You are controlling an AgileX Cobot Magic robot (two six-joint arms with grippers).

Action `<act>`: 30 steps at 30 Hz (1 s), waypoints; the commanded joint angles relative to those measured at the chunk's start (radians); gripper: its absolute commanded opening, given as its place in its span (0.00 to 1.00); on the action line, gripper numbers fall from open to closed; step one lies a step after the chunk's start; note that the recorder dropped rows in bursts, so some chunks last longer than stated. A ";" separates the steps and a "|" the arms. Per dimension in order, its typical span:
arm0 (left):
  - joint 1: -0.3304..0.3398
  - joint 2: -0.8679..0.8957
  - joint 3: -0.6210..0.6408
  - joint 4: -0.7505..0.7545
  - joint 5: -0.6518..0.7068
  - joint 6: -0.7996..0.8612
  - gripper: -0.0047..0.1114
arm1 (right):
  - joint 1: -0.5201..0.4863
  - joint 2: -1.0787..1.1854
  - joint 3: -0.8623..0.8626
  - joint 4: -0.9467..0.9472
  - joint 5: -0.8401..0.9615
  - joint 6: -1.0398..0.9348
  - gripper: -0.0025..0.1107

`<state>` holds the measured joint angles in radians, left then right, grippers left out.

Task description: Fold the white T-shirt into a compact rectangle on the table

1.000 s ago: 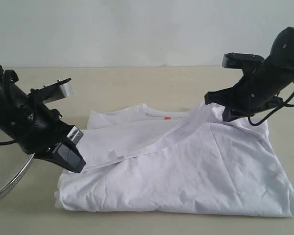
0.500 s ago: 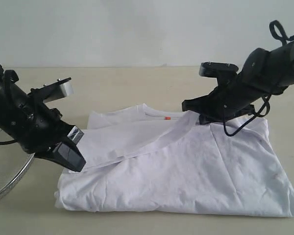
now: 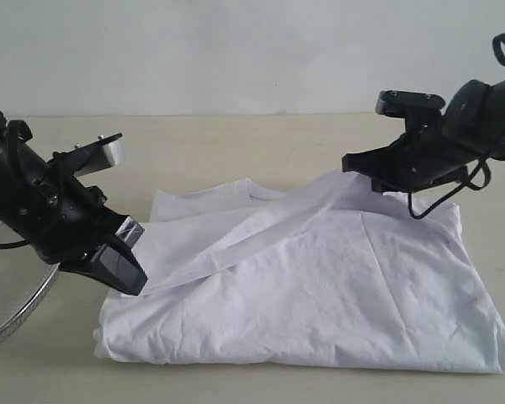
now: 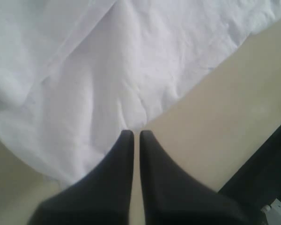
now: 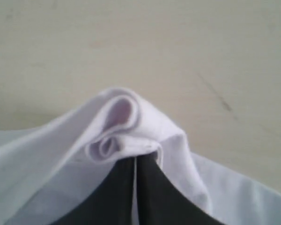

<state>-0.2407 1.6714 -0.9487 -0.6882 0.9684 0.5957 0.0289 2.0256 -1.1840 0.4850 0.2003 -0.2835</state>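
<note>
While the white T-shirt [image 3: 320, 286] lies spread across the middle of the matte, pale beige table [image 3: 236, 139], one edge of it is lifted off the rest and runs as a taut band from the right arm toward the shirt's left side. The left tool [image 3: 128, 280] hovers at the shirt's near left side, its jaws pressed together with nothing between them. The right tool [image 3: 353, 167] is raised over the far right part of the shirt, its jaws pinched on a bunched, rolled fold of fabric. The table's smooth surface shows on every side of the shirt. A plain pale wall [image 3: 236, 50] rises behind the table's far edge. A round wire-mesh basket [image 3: 13, 324] rests on the table at the left border of the exterior view.
</note>
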 commanded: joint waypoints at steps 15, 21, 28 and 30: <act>-0.003 -0.007 -0.006 -0.010 -0.009 0.007 0.08 | -0.263 -0.124 -0.004 -0.082 0.146 -0.018 0.02; -0.003 -0.007 -0.006 -0.010 -0.012 0.026 0.08 | -0.207 -0.157 -0.003 -0.078 0.322 -0.034 0.02; -0.003 -0.007 -0.006 -0.011 -0.008 0.025 0.08 | -0.078 -0.190 0.009 -0.078 0.448 -0.045 0.02; -0.003 -0.007 -0.006 -0.011 -0.008 0.025 0.08 | -0.046 -0.190 0.038 -0.073 0.452 -0.041 0.02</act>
<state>-0.2407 1.6714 -0.9487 -0.6902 0.9599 0.6137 -0.0499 1.8481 -1.1748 0.4112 0.6291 -0.3167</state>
